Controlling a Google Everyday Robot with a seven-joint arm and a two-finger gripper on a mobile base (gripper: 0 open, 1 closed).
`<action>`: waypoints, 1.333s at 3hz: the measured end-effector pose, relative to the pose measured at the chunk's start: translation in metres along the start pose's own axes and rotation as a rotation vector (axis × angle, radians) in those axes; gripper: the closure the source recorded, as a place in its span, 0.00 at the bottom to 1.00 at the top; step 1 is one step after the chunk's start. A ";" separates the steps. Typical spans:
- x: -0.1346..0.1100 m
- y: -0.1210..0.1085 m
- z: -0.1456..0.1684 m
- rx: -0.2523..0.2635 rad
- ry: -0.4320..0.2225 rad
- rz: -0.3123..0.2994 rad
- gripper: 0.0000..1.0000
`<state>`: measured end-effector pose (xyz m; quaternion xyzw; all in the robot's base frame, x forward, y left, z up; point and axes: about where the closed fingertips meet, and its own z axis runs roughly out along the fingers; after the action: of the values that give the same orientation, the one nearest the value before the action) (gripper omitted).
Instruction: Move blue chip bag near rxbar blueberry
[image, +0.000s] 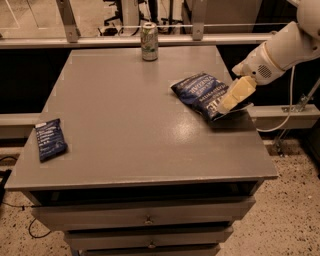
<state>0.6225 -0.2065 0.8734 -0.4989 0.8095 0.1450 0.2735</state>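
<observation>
Grey tabletop: gripper over the right end of one blue chip bag, grip state can't tell. One rxbar blueberry far to its left, well apart. One soda can beyond-left, at the far edge.

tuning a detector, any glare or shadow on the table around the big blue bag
Camera view: dim, warm light; soft sheen on the grey tabletop just in front of the large crinkled dark blue chip bag; the pale end effector, over the bag's right end, casts a dark shadow on the table beside it; the small flat blue bar wrapper at left shows no glare.
</observation>
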 end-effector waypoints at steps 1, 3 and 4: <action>0.009 -0.002 0.012 -0.043 0.011 0.064 0.14; -0.005 0.005 0.009 -0.097 -0.018 0.103 0.68; -0.022 0.014 -0.004 -0.106 -0.063 0.079 0.92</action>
<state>0.6169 -0.1857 0.8890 -0.4757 0.8107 0.2138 0.2660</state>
